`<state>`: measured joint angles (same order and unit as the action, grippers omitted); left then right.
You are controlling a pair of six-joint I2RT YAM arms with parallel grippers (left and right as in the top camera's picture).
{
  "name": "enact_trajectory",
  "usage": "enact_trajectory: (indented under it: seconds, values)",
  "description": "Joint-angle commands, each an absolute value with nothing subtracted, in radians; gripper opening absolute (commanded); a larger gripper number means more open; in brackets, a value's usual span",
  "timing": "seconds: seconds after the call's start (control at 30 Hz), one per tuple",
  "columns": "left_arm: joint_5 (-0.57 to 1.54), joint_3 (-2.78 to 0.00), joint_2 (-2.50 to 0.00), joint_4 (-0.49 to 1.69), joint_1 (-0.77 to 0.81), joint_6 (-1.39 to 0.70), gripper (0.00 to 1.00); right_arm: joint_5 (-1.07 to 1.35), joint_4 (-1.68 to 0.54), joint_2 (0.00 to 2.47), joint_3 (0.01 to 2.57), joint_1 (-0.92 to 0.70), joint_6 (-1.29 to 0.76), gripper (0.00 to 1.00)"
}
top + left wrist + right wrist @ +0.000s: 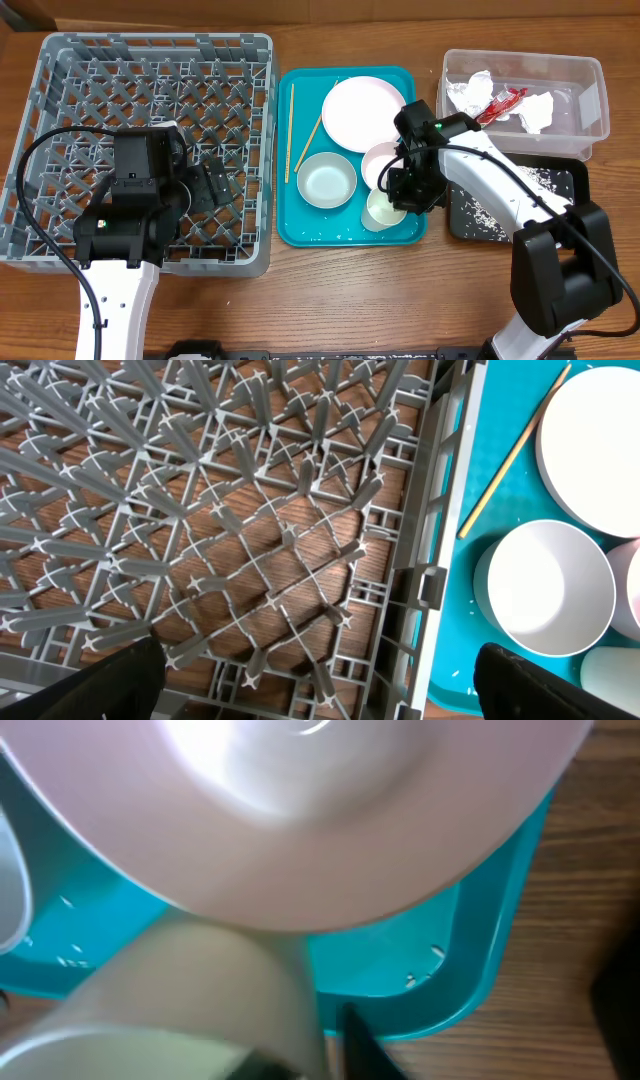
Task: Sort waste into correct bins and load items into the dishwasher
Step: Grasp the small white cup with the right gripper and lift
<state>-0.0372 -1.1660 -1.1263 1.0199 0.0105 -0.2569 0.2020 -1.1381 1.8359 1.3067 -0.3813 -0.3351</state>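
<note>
The small white cup [380,212] stands at the front right of the teal tray [300,235]. My right gripper [398,196] is down at it, shut on its wall [180,990], with one finger outside it. The small pink bowl [380,160] lies just behind it and fills the right wrist view [330,810]. The large plate [363,112], grey bowl [326,180] and chopsticks [291,130] lie on the tray. My left gripper [215,185] is open and empty over the grey dish rack [155,42]. No brown lump shows.
The clear tub [595,110] at the back right holds crumpled white paper [465,92] and the red wrapper [503,103]. The black tray [560,185] in front of it carries rice grains [480,210]. The left wrist view shows the rack floor [280,540] and the bowl [545,590].
</note>
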Motion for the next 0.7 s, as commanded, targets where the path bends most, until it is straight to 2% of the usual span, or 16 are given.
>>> enact_trajectory:
  seconds: [0.0,0.17,0.37,0.57,0.67]
  values:
    - [-0.025,-1.185,-1.126,1.017,0.007,-0.27,1.0,0.204,-1.127,1.818,1.304,-0.386,-0.342,0.04]
    - [-0.025,-1.185,-1.126,1.016,0.007,-0.27,1.0,0.215,-1.168,1.798,1.356,-0.386,-0.331,0.04]
    - [-0.01,-1.185,-1.126,1.015,0.007,-0.27,1.0,0.347,-1.266,1.715,1.549,-0.367,-0.226,0.04]
    - [0.203,-1.185,-1.131,0.971,0.007,-0.27,1.0,0.388,-1.227,1.673,1.686,-0.309,-0.213,0.04]
    - [0.341,-1.185,-1.152,0.928,0.007,-0.27,1.0,0.549,-1.148,1.68,1.686,-0.251,-0.213,0.04]
